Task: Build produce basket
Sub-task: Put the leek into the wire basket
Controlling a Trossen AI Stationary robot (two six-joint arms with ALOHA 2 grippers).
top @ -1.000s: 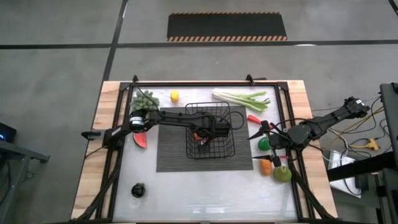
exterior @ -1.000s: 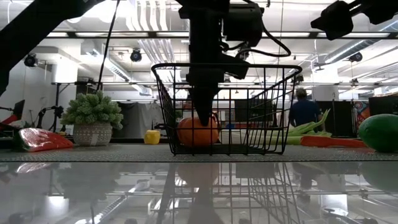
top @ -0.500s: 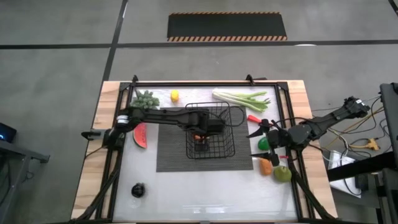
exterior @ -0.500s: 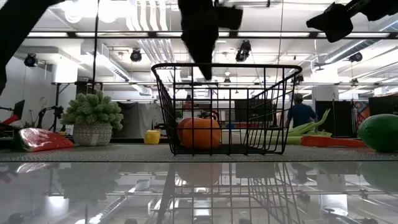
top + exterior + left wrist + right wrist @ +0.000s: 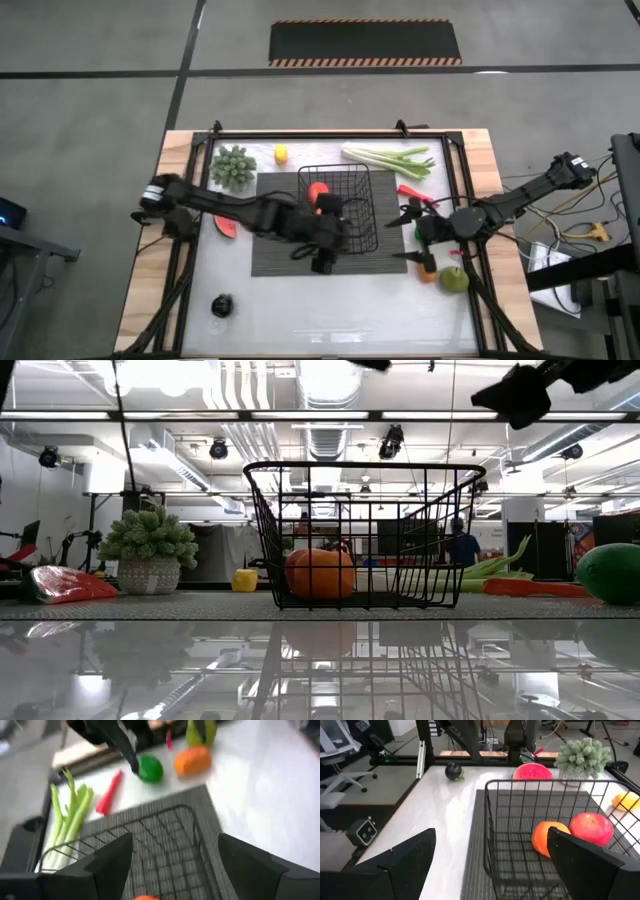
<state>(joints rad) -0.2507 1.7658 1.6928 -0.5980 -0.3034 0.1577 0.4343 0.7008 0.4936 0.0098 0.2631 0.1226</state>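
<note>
The black wire basket point(image 5: 340, 205) stands on a dark ribbed mat point(image 5: 275, 250) and holds a red apple point(image 5: 590, 828) and an orange piece point(image 5: 549, 838). My left gripper point(image 5: 335, 232) hangs open and empty high above the basket's near side; its open fingers show in the left wrist view point(image 5: 175, 870). My right gripper point(image 5: 408, 236) is open and empty, right of the basket, above a green round piece point(image 5: 150, 768). An orange piece point(image 5: 428, 270), a green pear point(image 5: 455, 280), a red chili point(image 5: 410, 192) and a leek point(image 5: 390, 157) lie on the table's right side.
A potted green plant point(image 5: 233, 165), a yellow piece point(image 5: 282, 154) and a watermelon slice point(image 5: 228, 225) stand left of the basket. A dark piece point(image 5: 221, 306) lies at the near left. A black frame point(image 5: 330, 133) runs round the table top.
My left gripper has risen out of the basket, away from the orange piece it stood on, and gone toward the table's near edge. The orange piece stays on the basket floor. My right gripper has shifted a little toward the basket.
</note>
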